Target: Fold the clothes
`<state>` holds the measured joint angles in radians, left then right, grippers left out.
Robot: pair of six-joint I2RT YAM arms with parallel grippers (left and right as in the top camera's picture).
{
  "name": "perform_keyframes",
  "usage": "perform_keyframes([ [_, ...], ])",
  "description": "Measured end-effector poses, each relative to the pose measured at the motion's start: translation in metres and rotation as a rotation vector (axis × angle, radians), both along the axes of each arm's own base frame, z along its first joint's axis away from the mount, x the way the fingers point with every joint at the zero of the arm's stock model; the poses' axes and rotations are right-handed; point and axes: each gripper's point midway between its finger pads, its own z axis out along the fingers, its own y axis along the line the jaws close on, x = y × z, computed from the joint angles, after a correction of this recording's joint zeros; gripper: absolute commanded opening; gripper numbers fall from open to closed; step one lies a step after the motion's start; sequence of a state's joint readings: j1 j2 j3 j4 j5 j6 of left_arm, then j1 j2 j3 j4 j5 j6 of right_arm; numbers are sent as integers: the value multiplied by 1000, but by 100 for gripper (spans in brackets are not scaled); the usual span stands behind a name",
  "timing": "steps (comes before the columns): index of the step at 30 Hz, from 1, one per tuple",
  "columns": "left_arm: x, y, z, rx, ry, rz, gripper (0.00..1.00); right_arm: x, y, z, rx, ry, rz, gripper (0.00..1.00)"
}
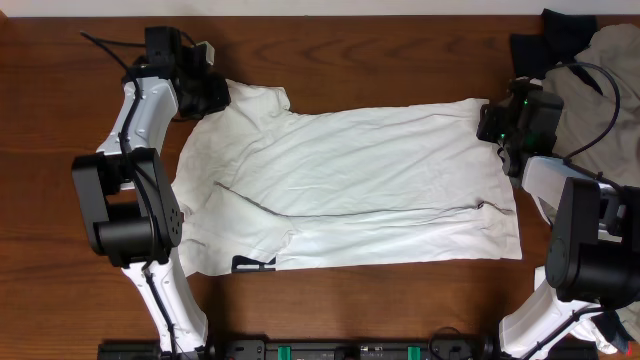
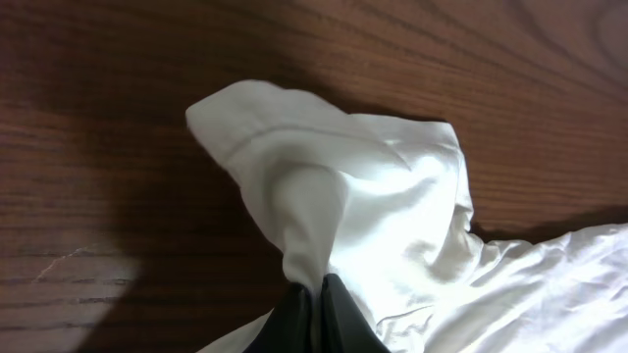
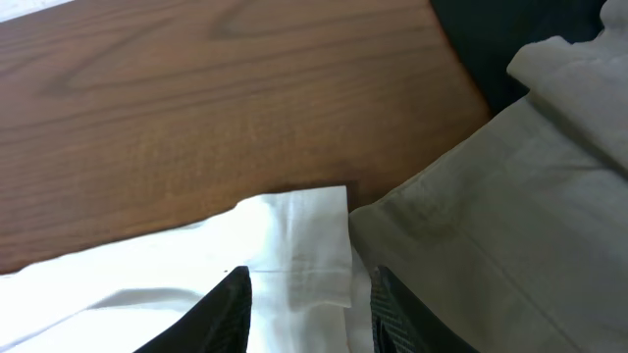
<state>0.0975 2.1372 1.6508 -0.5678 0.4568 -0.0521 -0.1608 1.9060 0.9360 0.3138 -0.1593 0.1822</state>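
gripping white shirt [image 1: 350,190] by sleeve, left hand [image 2: 316,289] clamped; right hand [image 3: 310,294] part open astride hem

Overhead: lit evenly from above, sharp edge to edge, with only thin soft shadows along folds of the shirt [image 1: 350,185]. Left wrist: dim, with deep shadow across the table [image 2: 88,147] and beneath the lifted shirt; blurs close to the left fingers [image 2: 343,324]. Right wrist: brighter, soft and out of focus at the right fingers [image 3: 221,314], clear on the table farther out.
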Motion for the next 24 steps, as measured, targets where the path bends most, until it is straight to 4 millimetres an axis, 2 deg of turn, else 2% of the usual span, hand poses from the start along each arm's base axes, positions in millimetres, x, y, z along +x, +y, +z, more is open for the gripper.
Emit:
perform_keyframes([
  [8, 0, 0, 0, 0, 0, 0, 6, 5, -1, 2, -5, -30, 0, 36],
  [20, 0, 0, 0, 0, 0, 0, 6, 3, 0, -23, 2, 14, 0, 35],
  [24, 0, 0, 0, 0, 0, 0, 6, 4, 0, -25, 2, 14, 0, 32],
])
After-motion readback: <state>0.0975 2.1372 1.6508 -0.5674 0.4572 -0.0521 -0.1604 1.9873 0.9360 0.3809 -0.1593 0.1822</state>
